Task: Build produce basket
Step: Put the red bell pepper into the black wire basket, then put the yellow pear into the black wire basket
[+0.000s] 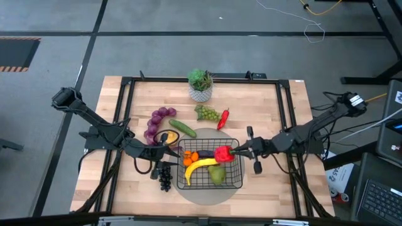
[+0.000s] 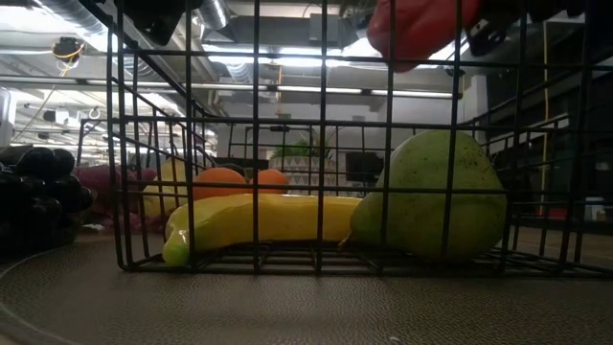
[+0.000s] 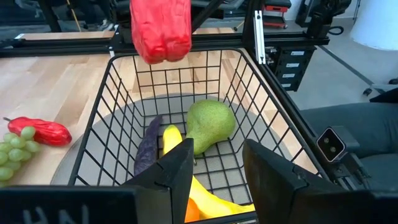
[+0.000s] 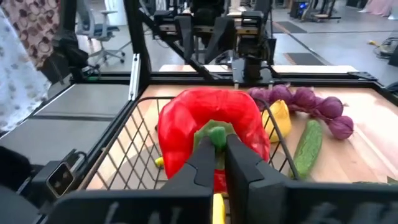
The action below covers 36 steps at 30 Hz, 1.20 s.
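The black wire basket (image 1: 210, 186) stands on a round grey mat at the table's near middle. In it lie a yellow banana (image 1: 200, 165), a green pear (image 1: 217, 174), small oranges (image 1: 191, 155) and a dark eggplant (image 3: 148, 149). A red pepper (image 1: 223, 154) hangs over the basket's far right part, with my right gripper (image 1: 237, 150) shut on it. My left gripper (image 1: 176, 152) stands open at the basket's left rim, its fingers (image 3: 180, 174) above the rim with nothing between them. My right gripper pinches the red pepper's green stem (image 4: 216, 132) between its two fingers. It comes nearly level from the table's right side. The pepper (image 2: 421, 29) hangs in front of the fingertips, clear of the basket's top wires and of the fruit below.
Left of the basket lie black grapes (image 1: 164, 177) and a yellow pepper (image 1: 167, 136). Farther back are purple onions (image 1: 160, 116), a cucumber (image 1: 183, 128), green grapes (image 1: 206, 113) and a small red pepper (image 1: 223, 118). A potted plant (image 1: 200, 85) stands at the far edge.
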Motion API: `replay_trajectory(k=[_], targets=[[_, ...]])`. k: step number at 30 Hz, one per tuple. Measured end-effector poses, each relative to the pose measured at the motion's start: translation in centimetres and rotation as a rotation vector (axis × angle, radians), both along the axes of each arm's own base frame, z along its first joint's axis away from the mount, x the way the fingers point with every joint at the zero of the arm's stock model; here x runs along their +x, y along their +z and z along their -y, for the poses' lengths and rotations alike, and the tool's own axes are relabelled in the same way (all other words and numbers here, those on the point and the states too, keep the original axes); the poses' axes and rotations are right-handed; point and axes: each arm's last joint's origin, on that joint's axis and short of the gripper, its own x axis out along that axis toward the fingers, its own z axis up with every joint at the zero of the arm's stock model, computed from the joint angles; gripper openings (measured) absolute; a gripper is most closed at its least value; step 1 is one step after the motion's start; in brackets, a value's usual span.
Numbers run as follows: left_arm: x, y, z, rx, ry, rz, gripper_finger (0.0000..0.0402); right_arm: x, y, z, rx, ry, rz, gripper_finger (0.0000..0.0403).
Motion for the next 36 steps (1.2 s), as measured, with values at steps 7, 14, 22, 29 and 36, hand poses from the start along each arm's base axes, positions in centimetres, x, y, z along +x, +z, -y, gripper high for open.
replay_trajectory(k=[7, 14, 22, 29, 36], targets=[[0.0, 0.0, 0.0, 0.0, 0.0, 0.0, 0.0133, 0.5, 0.0, -0.2, 0.016, -0.002, 0.03, 0.0044], [0.0, 0.0, 0.0, -0.001, 0.0, 0.0, 0.0133, 1.0, -0.4, -0.6, 0.027, -0.003, 0.043, 0.0053], [0.0, 0.0, 0.0, 0.0, 0.0, 0.0, 0.0133, 1.7, -0.6, -0.9, 0.064, -0.01, 0.079, 0.0083], [0.0, 0.0, 0.0, -0.001, 0.0, 0.0, 0.0133, 1.7, -0.2, -0.5, 0.068, -0.144, 0.123, 0.0132], [0.0, 0.0, 0.0, -0.001, 0.0, 0.0, 0.0134, 1.7, -0.2, -0.4, 0.069, -0.176, 0.124, 0.0138]])
